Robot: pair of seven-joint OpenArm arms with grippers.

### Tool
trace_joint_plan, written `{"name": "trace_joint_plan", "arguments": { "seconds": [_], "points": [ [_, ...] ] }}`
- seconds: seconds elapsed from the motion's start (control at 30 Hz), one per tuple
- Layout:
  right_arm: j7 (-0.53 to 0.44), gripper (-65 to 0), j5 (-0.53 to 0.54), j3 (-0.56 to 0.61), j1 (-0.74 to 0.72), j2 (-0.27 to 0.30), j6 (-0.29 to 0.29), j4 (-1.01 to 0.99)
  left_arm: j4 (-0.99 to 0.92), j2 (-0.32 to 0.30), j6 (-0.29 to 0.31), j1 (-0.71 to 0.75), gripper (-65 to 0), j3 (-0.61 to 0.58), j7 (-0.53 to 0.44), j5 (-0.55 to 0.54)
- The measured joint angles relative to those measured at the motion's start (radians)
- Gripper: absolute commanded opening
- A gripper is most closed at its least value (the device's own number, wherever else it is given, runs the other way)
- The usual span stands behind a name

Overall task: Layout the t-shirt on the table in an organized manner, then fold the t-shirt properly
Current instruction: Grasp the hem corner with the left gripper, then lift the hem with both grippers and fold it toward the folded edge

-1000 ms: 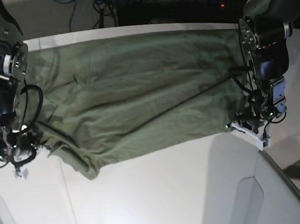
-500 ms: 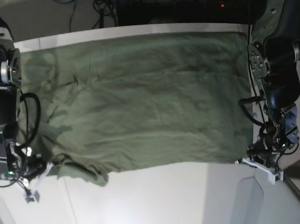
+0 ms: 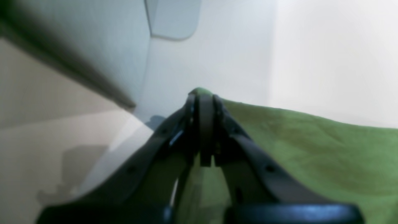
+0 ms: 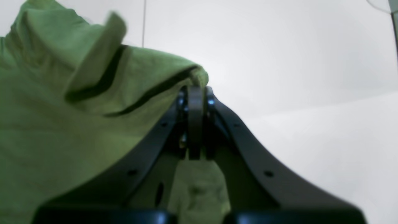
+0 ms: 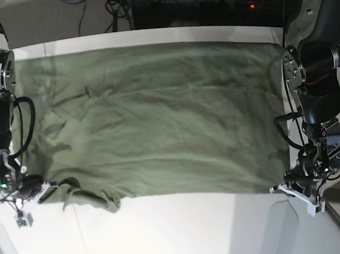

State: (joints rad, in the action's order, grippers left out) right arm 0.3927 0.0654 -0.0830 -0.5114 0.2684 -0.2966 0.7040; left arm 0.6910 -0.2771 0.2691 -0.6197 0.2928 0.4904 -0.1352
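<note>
— Where is the t-shirt (image 5: 151,116) lying?

— It is lying spread wide across the far half of the table (image 5: 184,232), with a bunched fold at its near-left edge.

— What are the jaws doing?

— The left gripper (image 3: 200,96) is pinching the shirt's near-right corner, jaws closed on fabric. The right gripper (image 4: 196,90) is clamping the near-left corner likewise.
</note>
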Motion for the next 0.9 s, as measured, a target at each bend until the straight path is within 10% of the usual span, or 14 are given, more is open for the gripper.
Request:
{"name": "trace_joint_plan", "arguments": {
  "seconds": [0.63,0.9],
  "points": [
    [-0.045,-64.8,0.002,-0.09,0.021,-0.001,0.0,-0.018,0.079,-0.024,0.0,0.126,-65.0,0.001,0.01,-0.013],
    [0.052,-64.8,0.033,-0.142,0.079,-0.024,-0.085,0.061,0.327,-0.013,0.101,0.273,-65.0,-0.001,0.158,-0.01]
  ]
}}
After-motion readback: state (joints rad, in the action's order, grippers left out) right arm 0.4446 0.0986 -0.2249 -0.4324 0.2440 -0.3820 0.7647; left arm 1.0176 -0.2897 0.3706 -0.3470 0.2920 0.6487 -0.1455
